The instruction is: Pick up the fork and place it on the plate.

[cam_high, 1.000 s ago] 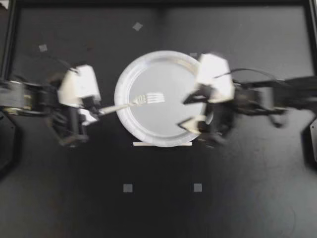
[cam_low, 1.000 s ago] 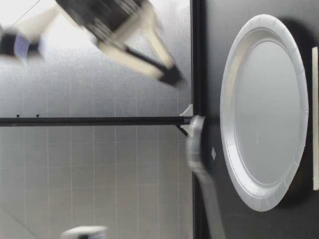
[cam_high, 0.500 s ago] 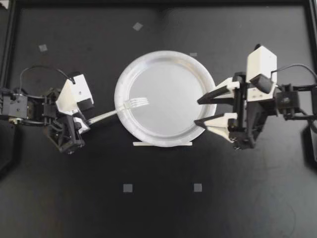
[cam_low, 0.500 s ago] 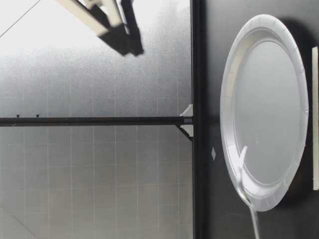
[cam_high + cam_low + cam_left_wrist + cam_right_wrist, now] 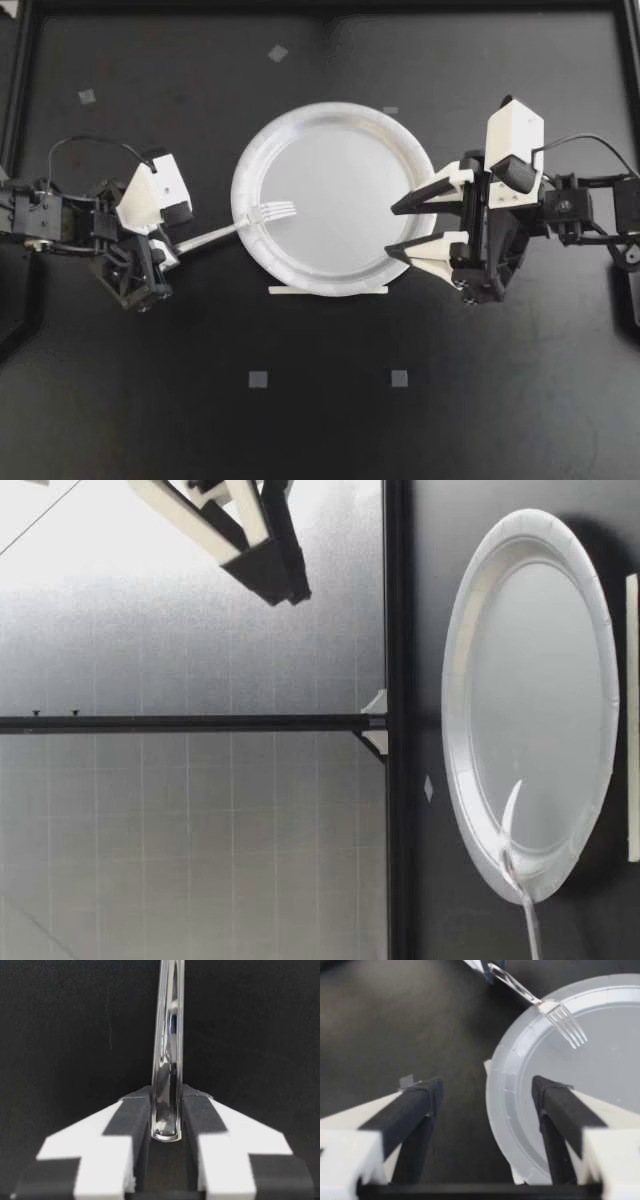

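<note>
The plate (image 5: 300, 116) lay on the black worktop (image 5: 320, 430) about midway between its left and right edges, with a pale strip (image 5: 328, 290) lying just beside its rim. My left gripper (image 5: 172, 245) sat between the plate and the worktop's left edge, its fingers clamped on the handle end of the silver fork (image 5: 240, 225). The left wrist view showed this plainly: both dark pads (image 5: 135, 1115) pressed the fork's (image 5: 167, 1060) handle from either side, and the shaft ran straight ahead from them. The fork crossed the plate's left rim, and its tines were over the flat inner part near that rim. In the low view the fork (image 5: 512, 825) met the plate (image 5: 530, 630) at the rim and its tines curved up above the surface; whether the neck actually touched the rim could not be told. My right gripper (image 5: 392, 232) was over the plate's right rim, its fingers spread wide apart and holding nothing. From the right wrist view, the open fingers (image 5: 415, 1115) framed the plate's (image 5: 610, 1085) rim, with the fork (image 5: 560, 1020) well ahead of them. Small grey tape squares (image 5: 258, 379) dotted the worktop.
</note>
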{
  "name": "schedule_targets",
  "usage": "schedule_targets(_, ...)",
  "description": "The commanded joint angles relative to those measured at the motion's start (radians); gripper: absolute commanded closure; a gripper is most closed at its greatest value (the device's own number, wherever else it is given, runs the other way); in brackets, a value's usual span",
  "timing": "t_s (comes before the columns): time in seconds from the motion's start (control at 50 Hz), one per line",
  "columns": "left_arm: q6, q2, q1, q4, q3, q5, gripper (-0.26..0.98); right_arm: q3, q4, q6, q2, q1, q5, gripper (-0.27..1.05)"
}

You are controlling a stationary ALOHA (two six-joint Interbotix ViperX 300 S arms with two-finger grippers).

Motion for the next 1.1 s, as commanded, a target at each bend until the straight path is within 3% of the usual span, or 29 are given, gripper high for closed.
schedule_targets(0.0, 0.002, -0.009, 0.005, -0.002, -0.015, -0.005, 0.58, -0.018, 0.002, 0.002, -0.006, 0.005, -0.012, 0.08)
schedule_targets(0.3, 0.002, -0.009, 0.005, -0.003, -0.025, -0.005, 0.07, -0.021, 0.0, 0.003, -0.006, 0.005, -0.012, 0.08)
schedule_targets(0.54, 0.008, -0.057, 0.005, -0.002, -0.087, 0.052, 0.07, -0.028, 0.0, 0.002, -0.017, 0.005, -0.012, 0.08)
schedule_targets(0.72, 0.067, -0.204, 0.005, 0.006, -0.186, 0.069, 0.07, -0.028, -0.012, -0.018, -0.032, 0.005, -0.063, 0.08)
schedule_targets(0.9, 0.19, -0.405, 0.005, 0.006, -0.17, -0.224, 0.07, -0.012, -0.041, -0.06, -0.041, 0.005, -0.219, 0.08)
schedule_targets(1.08, 0.314, -0.6, 0.005, 0.006, -0.002, -0.716, 0.07, -0.011, -0.049, -0.155, -0.038, 0.005, -0.319, 0.08)
